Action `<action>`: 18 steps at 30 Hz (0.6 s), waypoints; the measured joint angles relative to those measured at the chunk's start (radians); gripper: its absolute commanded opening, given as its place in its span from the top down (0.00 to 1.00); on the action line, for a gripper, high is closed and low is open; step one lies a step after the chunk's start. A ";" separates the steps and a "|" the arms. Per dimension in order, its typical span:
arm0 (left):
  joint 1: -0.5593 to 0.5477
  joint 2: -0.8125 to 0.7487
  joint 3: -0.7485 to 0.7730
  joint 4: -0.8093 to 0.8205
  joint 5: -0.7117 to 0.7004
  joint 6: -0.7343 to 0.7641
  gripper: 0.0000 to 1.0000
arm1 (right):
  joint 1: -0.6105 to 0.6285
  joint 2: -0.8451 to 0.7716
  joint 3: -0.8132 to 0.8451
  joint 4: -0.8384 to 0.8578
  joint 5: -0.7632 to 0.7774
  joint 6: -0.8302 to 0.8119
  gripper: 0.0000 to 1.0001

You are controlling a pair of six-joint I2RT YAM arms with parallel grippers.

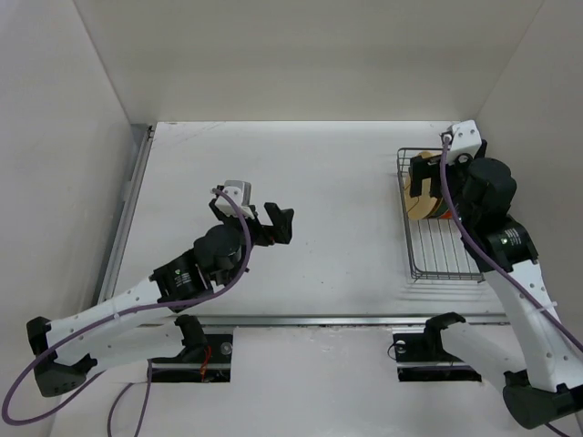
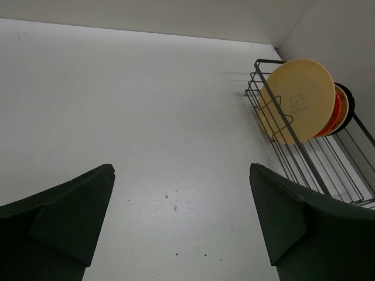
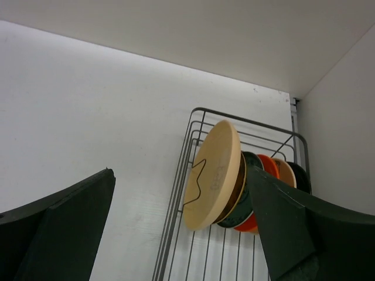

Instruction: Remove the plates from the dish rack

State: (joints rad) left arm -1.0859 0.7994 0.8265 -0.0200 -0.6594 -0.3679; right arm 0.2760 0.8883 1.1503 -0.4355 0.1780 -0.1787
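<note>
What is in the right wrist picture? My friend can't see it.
A row of small plates stands on edge in a grey wire dish rack, a tan plate in front. The rack sits on a white table, and two dark fingers, spread wide and holding nothing, frame the bottom corners.

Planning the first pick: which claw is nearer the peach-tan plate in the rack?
Right. The right claw hangs over the dish rack, just beside the peach-tan plate. The left claw is over the table, far off to the rack's left.
</note>
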 measured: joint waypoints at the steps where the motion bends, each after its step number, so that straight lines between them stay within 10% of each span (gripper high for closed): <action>1: 0.000 0.000 0.000 0.000 -0.002 -0.002 0.00 | 0.000 0.005 0.014 0.000 -0.002 0.000 0.00; 12: 0.000 -0.012 0.000 0.000 -0.008 -0.028 0.00 | 0.000 0.010 0.030 -0.006 0.016 0.000 0.00; 18: 0.000 -0.012 0.000 -0.008 -0.008 -0.046 0.00 | 0.000 0.278 0.261 -0.053 0.168 -0.004 0.00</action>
State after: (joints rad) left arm -1.0859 0.7872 0.8265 -0.0280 -0.6674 -0.4137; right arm 0.2756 1.1660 1.4117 -0.4881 0.3462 -0.1829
